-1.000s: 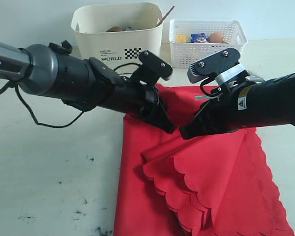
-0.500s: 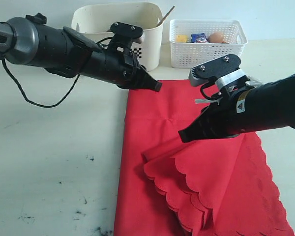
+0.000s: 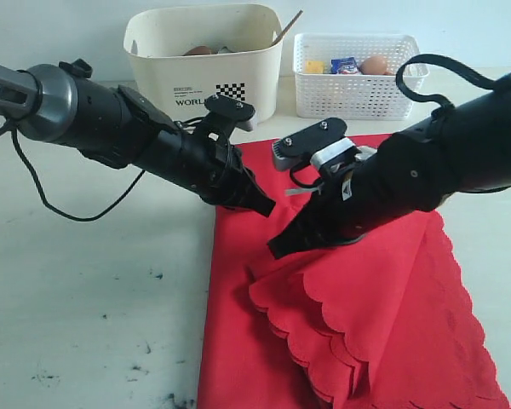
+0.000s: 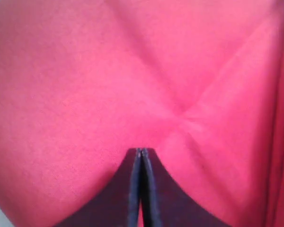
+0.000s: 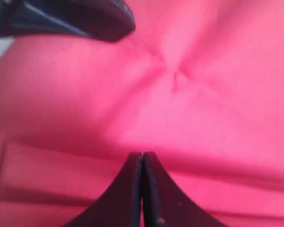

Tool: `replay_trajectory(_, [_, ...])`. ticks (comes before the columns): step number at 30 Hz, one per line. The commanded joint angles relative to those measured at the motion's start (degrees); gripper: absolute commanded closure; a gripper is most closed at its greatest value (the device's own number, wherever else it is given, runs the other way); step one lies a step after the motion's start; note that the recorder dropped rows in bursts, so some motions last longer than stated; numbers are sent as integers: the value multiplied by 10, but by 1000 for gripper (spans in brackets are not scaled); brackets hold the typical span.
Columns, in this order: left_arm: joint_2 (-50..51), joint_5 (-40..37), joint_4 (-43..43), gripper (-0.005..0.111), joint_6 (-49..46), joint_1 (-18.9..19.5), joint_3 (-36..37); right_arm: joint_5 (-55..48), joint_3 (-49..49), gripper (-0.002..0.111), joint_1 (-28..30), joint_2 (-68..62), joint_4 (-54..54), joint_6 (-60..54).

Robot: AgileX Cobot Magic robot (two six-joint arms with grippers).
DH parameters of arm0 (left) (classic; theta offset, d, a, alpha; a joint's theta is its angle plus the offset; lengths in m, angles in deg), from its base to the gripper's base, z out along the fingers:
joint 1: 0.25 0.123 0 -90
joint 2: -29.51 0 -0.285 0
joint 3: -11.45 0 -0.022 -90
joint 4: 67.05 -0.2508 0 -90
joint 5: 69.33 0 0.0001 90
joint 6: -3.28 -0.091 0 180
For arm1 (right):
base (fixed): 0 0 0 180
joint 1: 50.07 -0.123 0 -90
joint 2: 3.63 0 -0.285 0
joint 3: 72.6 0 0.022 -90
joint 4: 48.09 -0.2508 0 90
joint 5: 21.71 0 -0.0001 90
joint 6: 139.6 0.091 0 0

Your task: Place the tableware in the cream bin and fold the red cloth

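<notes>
The red cloth (image 3: 383,315) lies partly folded on the table, its scalloped edge doubled over near the front. My left gripper (image 3: 268,207) is shut and empty, its tip low over the cloth's left part near a crease (image 4: 180,116). The right gripper (image 3: 274,251) is also shut and empty, pointing at the folded flap just below the left tip. In the right wrist view the cloth (image 5: 203,118) fills the frame and the left gripper's fingers (image 5: 85,19) show at one corner. The cream bin (image 3: 166,72) stands at the back with a brown object (image 3: 198,51) and a wooden stick (image 3: 288,27) inside.
A white lattice basket (image 3: 358,85) with toy foods stands to the right of the cream bin. Bare pale table (image 3: 85,290) with dark smudges stretches left of the cloth. A black cable (image 3: 60,209) hangs from the left arm.
My left arm swung up toward the bin, then came back down over the cloth's left part. The right arm moved left and down toward the folded flap. Both grippers stayed shut.
</notes>
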Motion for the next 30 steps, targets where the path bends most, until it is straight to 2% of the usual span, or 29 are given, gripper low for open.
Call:
replay_trajectory(1, [-3, -6, -4, 104, 6, 0, 2, -100, 11, 108, -1, -15, 2, -26])
replay_trajectory(6, [-3, -2, -6, 104, 6, 1, 2, -243, -1, 108, -1, 24, 64, -8])
replay_trajectory(8, [-3, -2, -6, 104, 6, 1, 2, -274, -24, 108, -1, 61, 134, 82])
replay_trajectory(12, [-3, -2, -10, 104, 6, 1, 2, -282, -91, 108, -1, 181, 354, 340])
replay_trajectory(15, [-3, -2, -10, 104, 6, 1, 2, -239, -121, 108, -1, 259, 398, 439])
replay_trajectory(17, [-3, -2, -10, 104, 6, 1, 2, -128, -128, 108, -1, 287, 359, 420])
replay_trajectory(20, [-3, -4, -10, 104, 6, 1, 2, 31, -128, 108, -1, 276, 220, 282])
replay_trajectory(23, [-3, -6, -12, 104, 6, 1, 2, 52, -107, 108, -1, 210, 133, 205])
replay_trajectory(30, [-3, -6, -12, 104, 11, 1, 2, 49, -6, 108, -1, 17, 125, 182])
